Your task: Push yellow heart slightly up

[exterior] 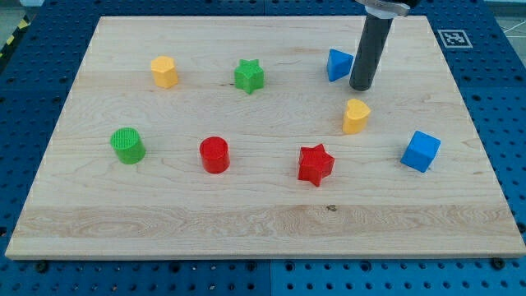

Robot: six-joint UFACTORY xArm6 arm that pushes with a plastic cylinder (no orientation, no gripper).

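My tip (pixel 360 87) rests on the wooden table (pixel 263 222) toward the view's upper right. The dark rod rises from it and leaves the frame at the top edge. The tool is a plain rod with nothing to clench or release, and it grasps nothing; the tip touches no block.

The yellow heart (pixel 356 116) stands just below the tip, toward the view's bottom, with a narrow strip of bare wood between them. Just to the tip's left sits the blue triangular block (pixel 338 64); from this angle it appears to stand close beside the rod, though I cannot tell whether they touch.

Well to the right of the heart and a little lower lies the blue cube (pixel 421 150). Below and left of the heart is the red star (pixel 315 164), and farther left on about the same row the red cylinder (pixel 214 154) and the green cylinder (pixel 127 145).

Along the upper part of the table, the green star (pixel 248 76) sits left of the blue triangular block, and the yellow hexagonal block (pixel 164 71) sits farther left again. All these blocks stand well apart from one another.
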